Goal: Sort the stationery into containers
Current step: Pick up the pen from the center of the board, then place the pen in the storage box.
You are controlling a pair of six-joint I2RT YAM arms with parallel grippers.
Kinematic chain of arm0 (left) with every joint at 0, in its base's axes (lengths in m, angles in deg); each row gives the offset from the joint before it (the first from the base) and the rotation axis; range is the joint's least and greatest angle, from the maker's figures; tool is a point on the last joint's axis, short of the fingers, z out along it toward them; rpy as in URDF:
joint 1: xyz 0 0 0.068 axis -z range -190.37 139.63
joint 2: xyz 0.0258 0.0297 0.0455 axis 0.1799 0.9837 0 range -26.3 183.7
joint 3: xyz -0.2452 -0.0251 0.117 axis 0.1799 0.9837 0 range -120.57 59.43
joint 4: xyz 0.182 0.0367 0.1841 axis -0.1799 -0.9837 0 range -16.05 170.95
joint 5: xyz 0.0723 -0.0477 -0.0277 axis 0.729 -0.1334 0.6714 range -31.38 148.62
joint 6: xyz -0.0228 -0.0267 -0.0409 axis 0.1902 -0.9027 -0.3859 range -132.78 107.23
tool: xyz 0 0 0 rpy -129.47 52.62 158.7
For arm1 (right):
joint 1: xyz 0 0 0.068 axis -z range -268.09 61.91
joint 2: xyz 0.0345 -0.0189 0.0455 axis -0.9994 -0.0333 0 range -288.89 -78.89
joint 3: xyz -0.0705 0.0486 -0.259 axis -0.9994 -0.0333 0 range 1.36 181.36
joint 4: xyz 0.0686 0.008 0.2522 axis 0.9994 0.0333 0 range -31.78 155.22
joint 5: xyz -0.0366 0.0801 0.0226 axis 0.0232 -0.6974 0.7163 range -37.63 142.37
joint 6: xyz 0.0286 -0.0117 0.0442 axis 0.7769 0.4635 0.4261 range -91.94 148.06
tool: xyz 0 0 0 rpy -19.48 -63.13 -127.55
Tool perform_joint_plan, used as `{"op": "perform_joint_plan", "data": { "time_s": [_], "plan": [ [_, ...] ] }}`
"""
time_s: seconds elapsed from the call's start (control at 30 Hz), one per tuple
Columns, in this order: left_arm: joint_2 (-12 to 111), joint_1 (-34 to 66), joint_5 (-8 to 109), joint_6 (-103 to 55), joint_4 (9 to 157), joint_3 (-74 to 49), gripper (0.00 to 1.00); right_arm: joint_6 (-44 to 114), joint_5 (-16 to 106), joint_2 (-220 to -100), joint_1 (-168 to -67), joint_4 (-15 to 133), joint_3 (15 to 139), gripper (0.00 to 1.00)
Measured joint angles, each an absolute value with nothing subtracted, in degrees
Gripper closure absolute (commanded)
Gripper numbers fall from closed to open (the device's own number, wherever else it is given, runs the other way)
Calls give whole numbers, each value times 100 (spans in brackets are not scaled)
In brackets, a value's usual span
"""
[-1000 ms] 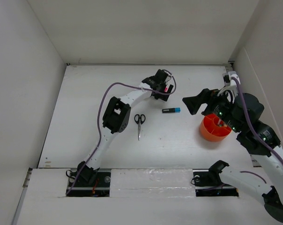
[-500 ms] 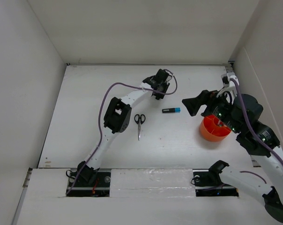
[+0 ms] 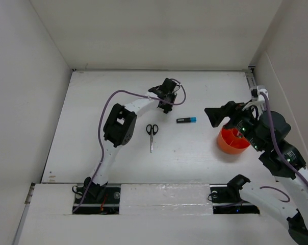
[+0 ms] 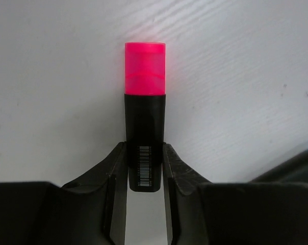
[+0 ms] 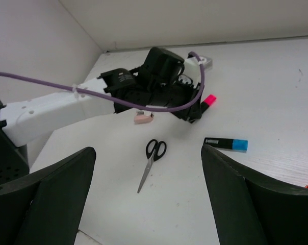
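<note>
White tabletop (image 3: 87, 132), closed in by pale walls at the back and both sides, carries the stationery. Toward its far middle is the pink-capped marker (image 4: 145, 115), cap pointing away from the left gripper (image 4: 145, 153), whose two fingers (image 4: 118, 158) press against either side of the black barrel near its tail end. Whether the marker rests on the surface or is raised off it cannot be told.

Just to the right and a little nearer lies the blue-capped marker (image 3: 186, 120), apart from that gripper. The scissors (image 3: 151, 133) lie nearer again, blades together and pointing toward the arms' bases. In the right wrist view a pink-white eraser (image 5: 143, 118) sits beside the left arm's wrist, beyond the scissors.

Well to the right stands the orange tub (image 3: 230, 147). The right gripper (image 3: 211, 116) hangs by its far-left rim, fingers spread wide with nothing between them.
</note>
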State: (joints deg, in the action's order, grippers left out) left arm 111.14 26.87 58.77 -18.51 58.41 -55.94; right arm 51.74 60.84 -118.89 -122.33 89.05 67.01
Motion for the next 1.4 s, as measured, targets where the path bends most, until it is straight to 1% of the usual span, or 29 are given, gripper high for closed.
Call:
{"op": "perform_joint_plan", "data": {
  "time_s": [0.17, 0.23, 0.37, 0.4, 0.43, 0.53, 0.6, 0.73, 0.87, 1.1, 1.4],
  "plan": [
    [10120, 2744, 5942, -2103, 5972, -4305, 100, 5231, 6042, -11870, -12043, 8586, 6679, 11],
    [9674, 2846, 6025, -2229, 6055, -3927, 100, 5240, 6005, -11990, -11942, 8429, 6679, 16],
    [8498, 3124, 6137, -2562, 6485, -3050, 100, 5397, 5747, -12381, -11516, 7968, 6611, 17],
    [8146, 3200, 6148, -2632, 6638, -2784, 100, 5472, 5616, -12515, -11365, 7858, 6587, 20],
    [7805, 3281, 6159, -2693, 6715, -2569, 100, 5541, 5445, -12650, -11228, 7723, 6563, 20],
    [7032, 3557, 6244, -2809, 6953, -2237, 100, 5760, 4967, -13089, -10965, 7327, 6534, 25],
    [6699, 3791, 6375, -2859, 7089, -2196, 100, 5913, 4744, -13376, -10961, 7023, 6454, 25],
    [6363, 4206, 6478, -2885, 7303, -2100, 100, 6121, 4586, -13629, -11171, 6672, 6235, 25],
    [6098, 4440, 6609, -2957, 7471, -1695, 100, 6204, 4604, -13865, -11374, 6455, 6211, 26],
    [6083, 4418, 6790, -3032, 7502, -1516, 100, 6263, 4971, -13889, -11411, 6333, 5925, 30],
    [5657, 4416, 6836, -3093, 7532, -1514, 100, 6368, 5013, -14040, -11411, 6184, 5678, 30]
  ]
}}
